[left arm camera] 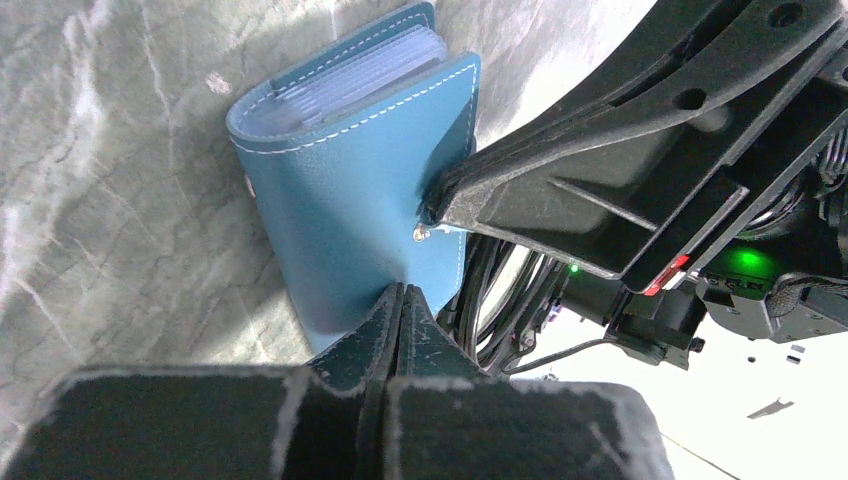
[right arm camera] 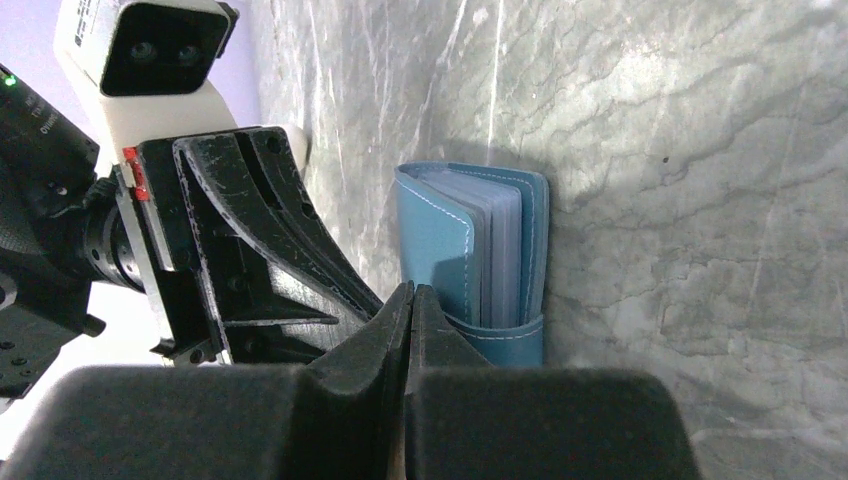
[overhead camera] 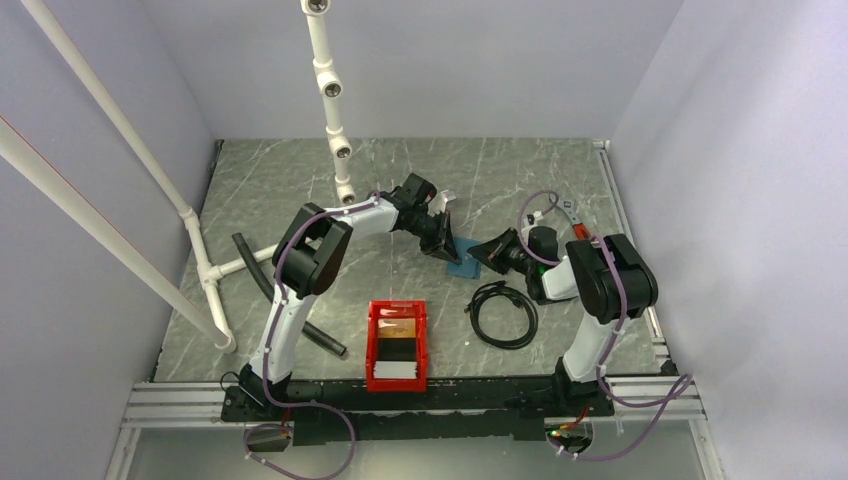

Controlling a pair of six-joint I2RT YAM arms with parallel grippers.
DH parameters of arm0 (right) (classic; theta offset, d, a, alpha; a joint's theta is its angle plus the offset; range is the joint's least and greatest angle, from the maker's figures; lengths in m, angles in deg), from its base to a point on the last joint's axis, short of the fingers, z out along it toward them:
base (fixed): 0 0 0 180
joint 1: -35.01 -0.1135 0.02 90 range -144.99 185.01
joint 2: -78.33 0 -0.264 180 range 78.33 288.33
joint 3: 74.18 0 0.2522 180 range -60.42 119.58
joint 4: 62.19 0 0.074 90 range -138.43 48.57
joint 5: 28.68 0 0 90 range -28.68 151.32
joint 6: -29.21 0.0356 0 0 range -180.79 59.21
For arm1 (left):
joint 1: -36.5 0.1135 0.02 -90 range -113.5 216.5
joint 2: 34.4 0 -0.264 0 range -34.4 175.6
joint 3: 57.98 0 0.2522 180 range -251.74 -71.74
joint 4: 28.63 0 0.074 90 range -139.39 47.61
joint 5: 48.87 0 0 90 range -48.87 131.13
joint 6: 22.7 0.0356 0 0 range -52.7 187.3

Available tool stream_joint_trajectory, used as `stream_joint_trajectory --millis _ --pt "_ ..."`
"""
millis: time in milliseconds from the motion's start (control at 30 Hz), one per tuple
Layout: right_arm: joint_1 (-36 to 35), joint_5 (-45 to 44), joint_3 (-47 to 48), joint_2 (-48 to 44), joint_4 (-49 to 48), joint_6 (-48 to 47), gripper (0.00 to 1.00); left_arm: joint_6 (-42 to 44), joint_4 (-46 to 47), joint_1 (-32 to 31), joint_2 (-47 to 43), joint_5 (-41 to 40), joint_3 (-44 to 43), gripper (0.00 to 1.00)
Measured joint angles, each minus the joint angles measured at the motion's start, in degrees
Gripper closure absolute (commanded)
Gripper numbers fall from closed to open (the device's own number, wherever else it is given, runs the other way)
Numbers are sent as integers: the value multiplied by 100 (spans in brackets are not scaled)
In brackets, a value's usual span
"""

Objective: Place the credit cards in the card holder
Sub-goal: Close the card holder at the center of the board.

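Black fingers of the left end effector point(left arm camera: 400, 300) fill the foreground of its wrist view, pressed together on the lower edge of the card holder point(left arm camera: 340, 170), so it is closed on the cover. That blue card holder sits about the middle of the worktop point(overhead camera: 280, 180), slightly toward the right edge. Its covers are only a little apart, with clear sleeves point(right arm camera: 495, 240) showing between them.

From the other side, the right end effector point(right arm camera: 412, 298) is also closed down to nothing, its tips at the cover's edge by the snap stud point(left arm camera: 417, 233). Whether it pinches the cover or merely touches it I cannot tell from these angles. No card shows in the sleeves.

Further out, near the middle of the near edge, the red bin point(overhead camera: 372, 345) holds the credit cards point(overhead camera: 397, 368): a whitish stack at its near end and an orange-gold one point(overhead camera: 397, 328) behind it. A black cable point(overhead camera: 505, 343) lies coiled toward the right edge.

By my judgement the task is barely begun. The holder is gripped, perhaps for opening, and every card has yet to be picked up and slotted in.
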Motion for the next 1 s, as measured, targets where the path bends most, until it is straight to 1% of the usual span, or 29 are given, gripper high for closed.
stream_joint_trajectory --millis 633,1000 --pt "-188 -122 92 203 -201 140 100 -11 -7 33 63 125 -37 100" --pt "-358 -514 -111 103 -459 -151 100 -9 -17 42 63 133 -37 100"
